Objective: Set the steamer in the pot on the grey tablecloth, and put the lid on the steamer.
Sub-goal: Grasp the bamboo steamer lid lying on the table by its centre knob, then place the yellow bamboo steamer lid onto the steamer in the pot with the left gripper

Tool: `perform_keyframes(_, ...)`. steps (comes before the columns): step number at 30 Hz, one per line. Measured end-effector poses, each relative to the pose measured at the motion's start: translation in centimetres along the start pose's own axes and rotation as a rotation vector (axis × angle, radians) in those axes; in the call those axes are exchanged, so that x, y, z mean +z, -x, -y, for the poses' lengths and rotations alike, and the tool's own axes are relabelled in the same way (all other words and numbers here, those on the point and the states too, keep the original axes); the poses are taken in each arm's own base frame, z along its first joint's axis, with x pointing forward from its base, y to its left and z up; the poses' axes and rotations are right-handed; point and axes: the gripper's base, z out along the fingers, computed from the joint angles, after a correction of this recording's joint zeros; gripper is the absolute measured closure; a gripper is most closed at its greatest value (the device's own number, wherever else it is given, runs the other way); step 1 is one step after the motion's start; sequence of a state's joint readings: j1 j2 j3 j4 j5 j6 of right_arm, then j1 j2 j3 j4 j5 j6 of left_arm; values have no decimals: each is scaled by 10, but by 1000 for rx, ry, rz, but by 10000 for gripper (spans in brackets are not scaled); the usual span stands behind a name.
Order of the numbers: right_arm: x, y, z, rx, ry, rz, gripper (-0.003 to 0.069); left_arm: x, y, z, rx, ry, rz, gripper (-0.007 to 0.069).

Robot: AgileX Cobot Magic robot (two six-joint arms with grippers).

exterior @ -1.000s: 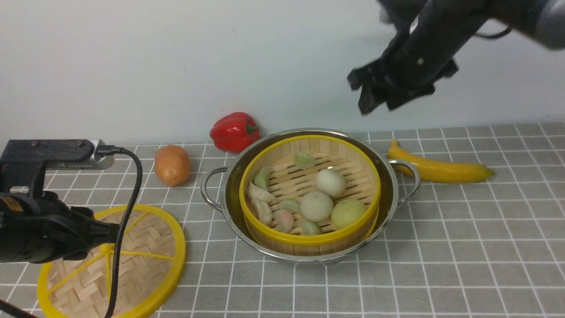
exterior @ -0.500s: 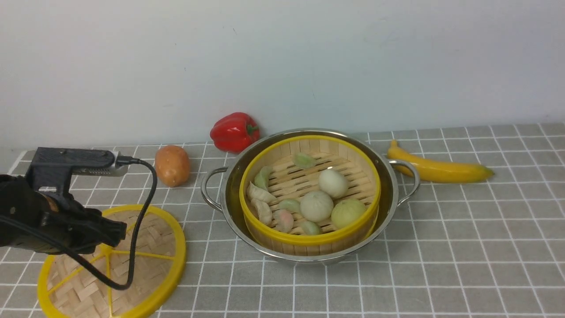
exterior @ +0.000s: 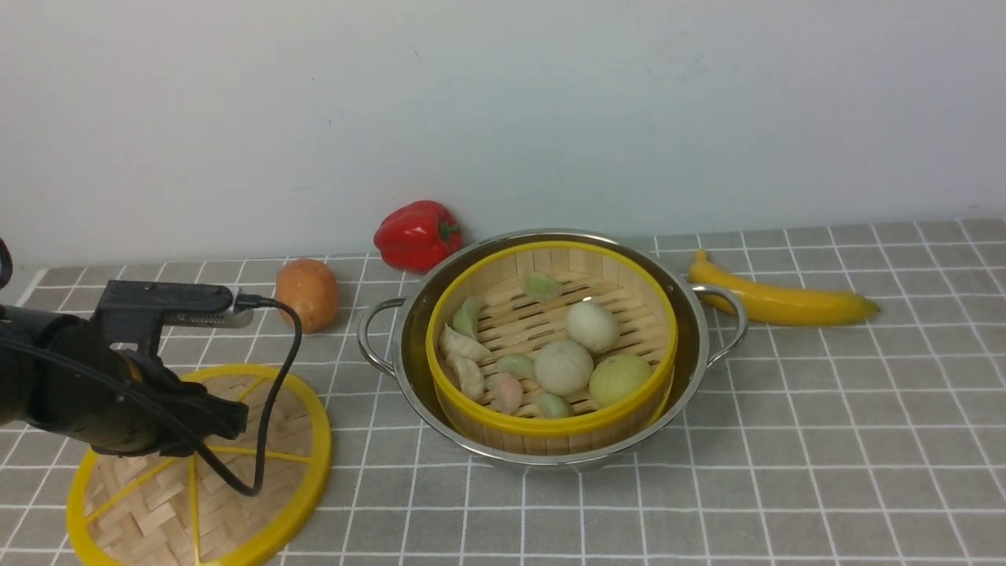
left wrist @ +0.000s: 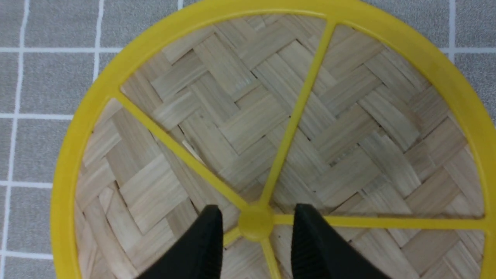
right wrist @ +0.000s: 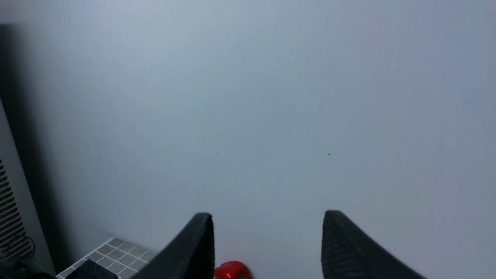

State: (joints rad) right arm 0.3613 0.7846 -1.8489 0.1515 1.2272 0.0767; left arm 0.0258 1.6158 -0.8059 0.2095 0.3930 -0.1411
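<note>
Left gripper (left wrist: 255,212) hangs low over the lid (left wrist: 348,128), its two black fingers (left wrist: 205,248) parted and standing one to each side of the yellow centre hub (left wrist: 255,223). From where I stand there looks to be a sliver of gap on both sides, so it has hold of nothing yet. The lid lies flat on the grey tablecloth (exterior: 825,440), on the robot's left of the pot (exterior: 695,346), near it but not touching.

The steamer (exterior: 550,428) sits down inside the pot, with buns and dumplings on its slatted floor, so I'd say the first half of the job is done and the lid pick-up is the step in hand.

Next, I reckon, the fingers need to close squarely on that hub, lift the lid straight up off the cloth, carry it across over the pot handle and lower it level, so that its rim meets the steamer's rim all round. The hub is a small, smooth knob, so an off-centre pinch could let the disc tip or slip.

The right gripper (right wrist: 267,214) is raised clear of the table, its jaws spread wide and empty, facing the wall.
</note>
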Motion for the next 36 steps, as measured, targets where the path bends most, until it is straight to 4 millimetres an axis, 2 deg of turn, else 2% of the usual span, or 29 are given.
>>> perform_keyframes(7,2,-1,0,1,-1,-9,276,18,-3,2,7,-7,-30,382)
perform_keyframes(10,2,-1,0,1,-1,-9,276,19,-2,2,8,-7,-29,395)
perform_keyframes(11,2,-1,0,1,-1,-9,276,19,-2,2,8,-7,-30,405)
perform_keyframes(13,2,-1,0,1,-1,-9,276,19,-1,1,16,-1,-37,489)
perform_keyframes(16,2,-1,0,1,-1,-9,276,15,3,-1,30,18,-73,508)
perform_keyframes(19,2,-1,0,1,-1,-9,276,7,14,-5,53,50,-91,508)
perform_keyframes(21,2,-1,0,1,-1,-9,276,-9,31,-10,56,80,-76,508)
perform_keyframes(22,2,-1,0,1,-1,-9,276,-11,33,-11,55,82,-74,508)
perform_keyframes(23,2,-1,0,1,-1,-9,276,-25,47,-13,39,91,-38,508)
perform_keyframes(26,2,-1,0,9,-1,-9,284,-52,73,-12,-1,77,34,508)
perform_keyframes(28,2,-1,0,19,-1,-9,295,-70,90,-3,7,39,83,508)
perform_keyframes(30,2,-1,0,32,-1,-8,312,-86,106,20,68,-36,132,508)
perform_keyframes(31,2,-1,0,33,-1,-8,314,-89,108,25,88,-51,142,508)
perform_keyframes(36,2,-1,0,55,2,-9,348,-99,122,90,229,-211,199,508)
